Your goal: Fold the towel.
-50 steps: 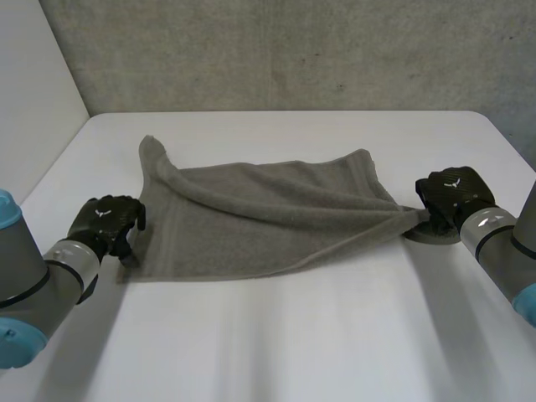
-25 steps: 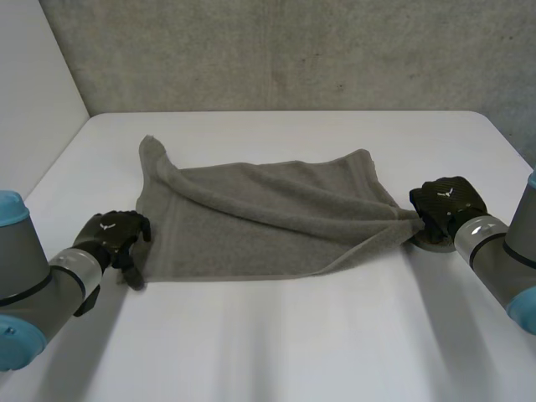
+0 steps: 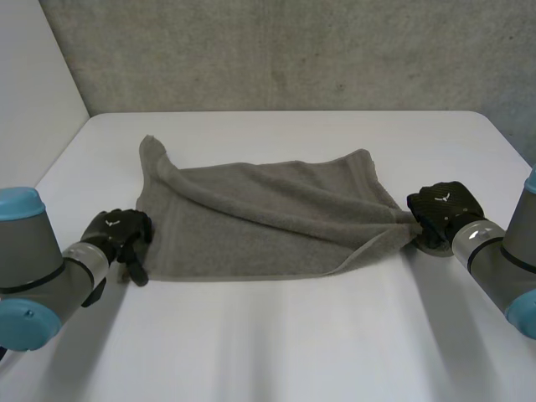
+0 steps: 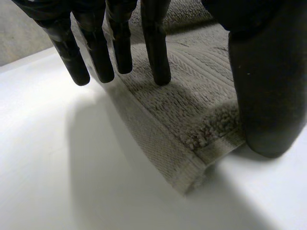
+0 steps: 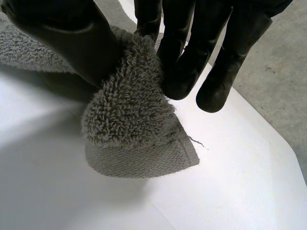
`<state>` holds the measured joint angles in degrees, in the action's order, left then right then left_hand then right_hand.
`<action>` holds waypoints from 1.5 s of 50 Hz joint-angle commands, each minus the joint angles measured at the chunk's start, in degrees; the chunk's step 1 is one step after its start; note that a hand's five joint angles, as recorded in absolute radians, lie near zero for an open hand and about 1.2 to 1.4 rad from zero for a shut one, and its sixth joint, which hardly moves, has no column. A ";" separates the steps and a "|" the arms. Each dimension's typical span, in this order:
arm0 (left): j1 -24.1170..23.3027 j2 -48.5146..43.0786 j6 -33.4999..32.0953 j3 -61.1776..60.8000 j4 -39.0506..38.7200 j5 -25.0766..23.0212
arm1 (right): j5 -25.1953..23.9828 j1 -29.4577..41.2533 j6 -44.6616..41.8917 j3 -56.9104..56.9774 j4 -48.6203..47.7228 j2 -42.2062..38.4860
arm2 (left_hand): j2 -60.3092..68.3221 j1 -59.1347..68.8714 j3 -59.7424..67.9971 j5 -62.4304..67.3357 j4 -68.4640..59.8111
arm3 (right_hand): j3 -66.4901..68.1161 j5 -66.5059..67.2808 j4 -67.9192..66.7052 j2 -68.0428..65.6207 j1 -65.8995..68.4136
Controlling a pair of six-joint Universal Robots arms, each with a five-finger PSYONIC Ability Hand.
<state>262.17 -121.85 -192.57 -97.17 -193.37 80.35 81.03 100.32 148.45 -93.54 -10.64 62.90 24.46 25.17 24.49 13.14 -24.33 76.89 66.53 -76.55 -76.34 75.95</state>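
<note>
Pinching towel [image 5: 136, 148] corner: right hand [image 5: 72, 43]

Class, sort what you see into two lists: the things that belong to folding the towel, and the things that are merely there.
Belongs to the job:
- towel, lying rumpled
- right hand, pinching one corner of it
- left hand, fingers straight over the near corner at the other end

Merely there:
- table, white, under the cloth
- wall, grey, behind it
</note>
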 commanded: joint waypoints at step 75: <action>2.12 14.01 8.88 23.69 11.17 1.04 | -4.48 3.75 -3.87 43.18 30.33 5.13 | 55.54 54.83 55.51 56.86 -55.67 | 3.11 3.47 -3.45 -3.66 4.05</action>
<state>265.23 -95.63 -183.66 -80.38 -181.50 80.76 75.70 101.46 146.76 -57.73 20.21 77.54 77.04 72.12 77.10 64.07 -77.84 76.89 66.54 -76.87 -76.67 75.98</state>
